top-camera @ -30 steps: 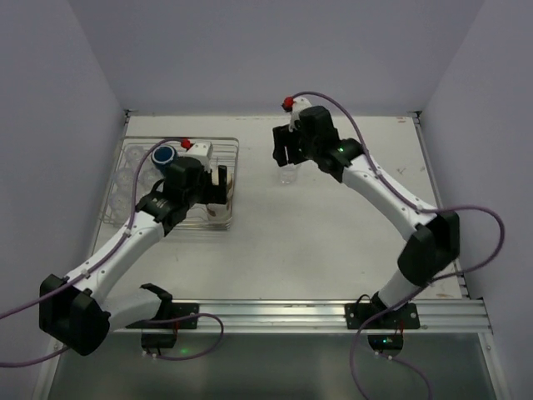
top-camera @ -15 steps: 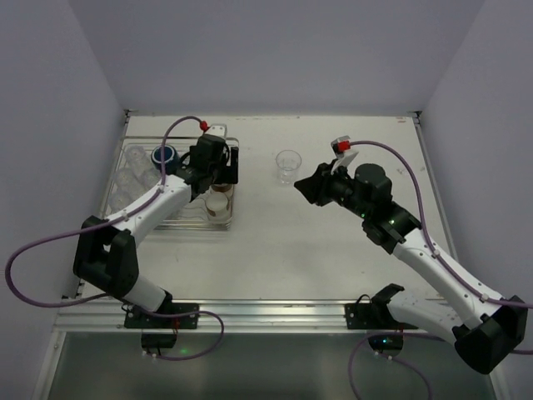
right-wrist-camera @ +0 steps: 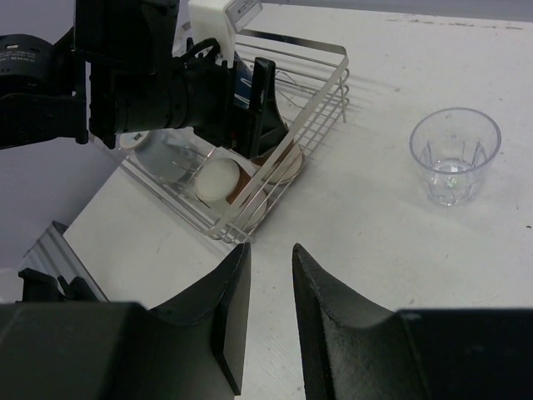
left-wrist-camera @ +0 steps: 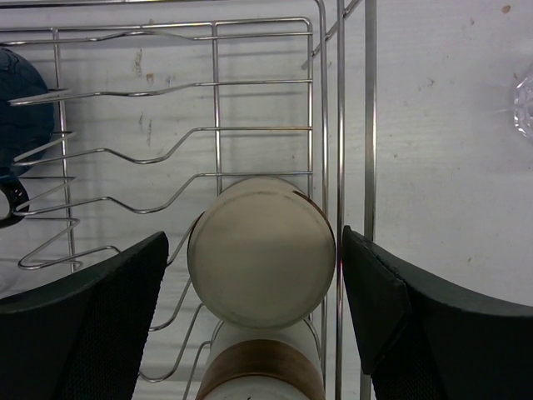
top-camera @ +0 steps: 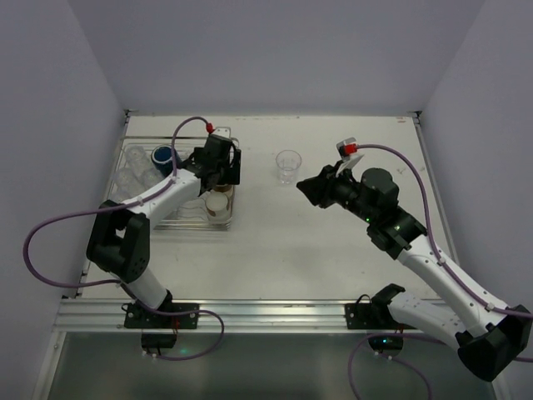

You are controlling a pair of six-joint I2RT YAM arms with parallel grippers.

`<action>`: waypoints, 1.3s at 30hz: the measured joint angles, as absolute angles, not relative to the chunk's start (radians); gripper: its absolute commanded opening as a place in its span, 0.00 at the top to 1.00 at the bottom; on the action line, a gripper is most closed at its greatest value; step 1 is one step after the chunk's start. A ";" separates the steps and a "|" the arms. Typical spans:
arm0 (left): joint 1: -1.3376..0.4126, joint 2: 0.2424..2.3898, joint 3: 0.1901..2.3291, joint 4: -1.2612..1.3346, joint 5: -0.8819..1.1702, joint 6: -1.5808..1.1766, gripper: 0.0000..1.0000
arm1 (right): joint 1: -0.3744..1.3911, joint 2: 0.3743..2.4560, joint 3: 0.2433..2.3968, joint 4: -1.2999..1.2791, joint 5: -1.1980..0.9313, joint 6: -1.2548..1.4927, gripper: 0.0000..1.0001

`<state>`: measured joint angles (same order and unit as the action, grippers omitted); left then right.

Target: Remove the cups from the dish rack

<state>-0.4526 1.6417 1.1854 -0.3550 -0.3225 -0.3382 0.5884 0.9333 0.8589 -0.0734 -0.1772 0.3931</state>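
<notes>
The silver wire dish rack (top-camera: 137, 218) stands at the left of the table. In it are clear tumblers (top-camera: 132, 177), a dark blue mug (top-camera: 163, 156) and brown-tan cups (top-camera: 219, 204) lying in its right column. My left gripper (top-camera: 220, 175) is open above that column. In the left wrist view its fingers (left-wrist-camera: 100, 308) stand either side of a cream-bottomed cup (left-wrist-camera: 261, 254), apart from it. A second cup with a brown band (left-wrist-camera: 262, 367) lies below. My right gripper (top-camera: 303, 189) is open a little and empty, hovering near a clear cup (top-camera: 288, 165) that stands on the table.
The right wrist view shows the rack (right-wrist-camera: 329, 79), the left gripper (right-wrist-camera: 166, 83) over it and the clear cup (right-wrist-camera: 454, 154) upright on the white table. The enclosure walls stand close on the left, right and back.
My left gripper moved lower over the brown-tan cups. My right arm drew back from the clear cup and its gripper closed partway.
</notes>
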 measured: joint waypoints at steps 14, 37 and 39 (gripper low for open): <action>-0.445 1.672 1.182 -0.311 -0.311 -0.341 0.65 | 0.588 0.945 0.859 -0.065 -0.202 0.417 0.44; -0.419 1.087 0.927 -0.062 0.002 -0.522 0.80 | 0.597 1.165 0.751 0.430 -0.442 0.774 0.30; -0.419 1.061 0.892 -0.010 0.081 -0.582 0.80 | 0.598 1.184 0.751 0.471 -0.450 0.792 0.30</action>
<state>-0.4191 1.0611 0.8921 -0.0105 0.0811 -0.5816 0.5976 1.1839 0.7506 0.4713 -0.4500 0.7921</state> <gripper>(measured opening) 0.710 0.698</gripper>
